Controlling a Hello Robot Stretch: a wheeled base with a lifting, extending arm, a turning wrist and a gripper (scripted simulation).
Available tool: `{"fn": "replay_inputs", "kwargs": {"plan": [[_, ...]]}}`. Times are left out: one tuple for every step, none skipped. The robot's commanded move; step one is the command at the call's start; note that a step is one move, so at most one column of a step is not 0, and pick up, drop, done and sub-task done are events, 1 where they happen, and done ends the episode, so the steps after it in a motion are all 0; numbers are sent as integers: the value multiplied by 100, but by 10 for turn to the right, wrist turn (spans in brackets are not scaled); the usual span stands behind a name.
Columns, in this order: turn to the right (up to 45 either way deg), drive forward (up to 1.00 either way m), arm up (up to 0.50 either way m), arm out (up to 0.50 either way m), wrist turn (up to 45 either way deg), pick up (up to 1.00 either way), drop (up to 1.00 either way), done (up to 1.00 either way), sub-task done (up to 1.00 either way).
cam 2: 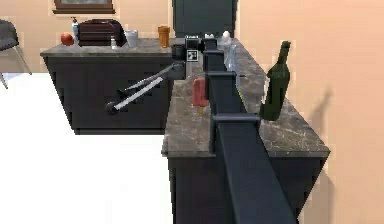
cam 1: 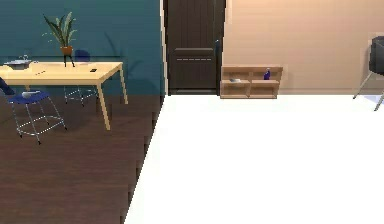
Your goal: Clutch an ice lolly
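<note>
A small red upright thing (cam 2: pixel 200 91) stands on the stone counter (cam 2: pixel 290 135), just left of the dark arm bar; its shape is too small to name. In the arm side view my gripper (cam 2: pixel 119 103) reaches down and to the left, its thin fingers (cam 2: pixel 147 88) lying in front of the dark counter front. It holds nothing.
A dark green bottle (cam 2: pixel 275 82) stands right of the arm, a clear bottle (cam 2: pixel 228 50) farther back. The back counter carries a red apple (cam 2: pixel 67 38), a toaster (cam 2: pixel 97 31) and an orange cup (cam 2: pixel 163 36). Ahead are a wooden table (cam 1: pixel 70 74), blue chairs (cam 1: pixel 30 103), a dark door (cam 1: pixel 195 45) and a low shelf (cam 1: pixel 250 82).
</note>
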Motion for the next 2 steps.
{"fn": "replay_inputs", "kwargs": {"plan": [[0,0,0,0,450,0,0,0,0],[0,0,0,0,450,0,0,0,0]]}}
